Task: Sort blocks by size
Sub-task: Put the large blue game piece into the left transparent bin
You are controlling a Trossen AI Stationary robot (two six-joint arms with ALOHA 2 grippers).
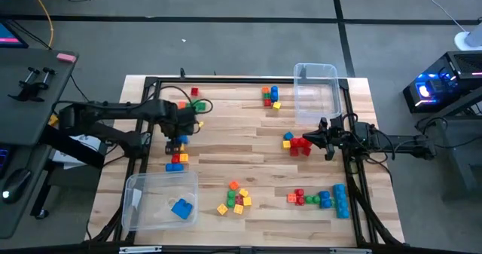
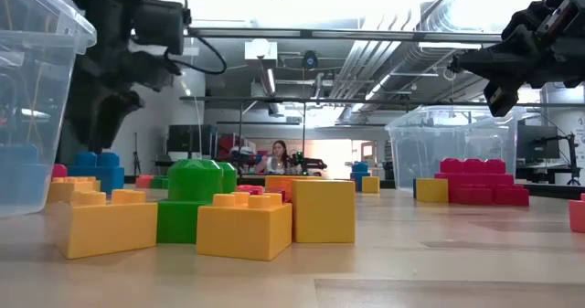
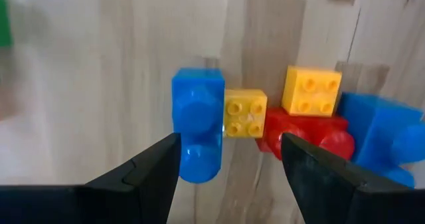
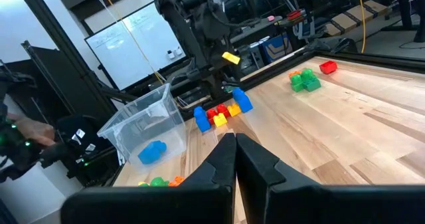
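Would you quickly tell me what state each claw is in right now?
Left claw: open, holding nothing, hovering above a blue block.
Right claw: closed and empty, beside the red blocks.

The left arm reaches in from the table's left edge, its left gripper (image 3: pixel 229 161) pointing down with fingers spread apart and nothing between them. The right arm stretches in from the right side — right gripper (image 4: pixel 235 159) raised, fingers pressed together.
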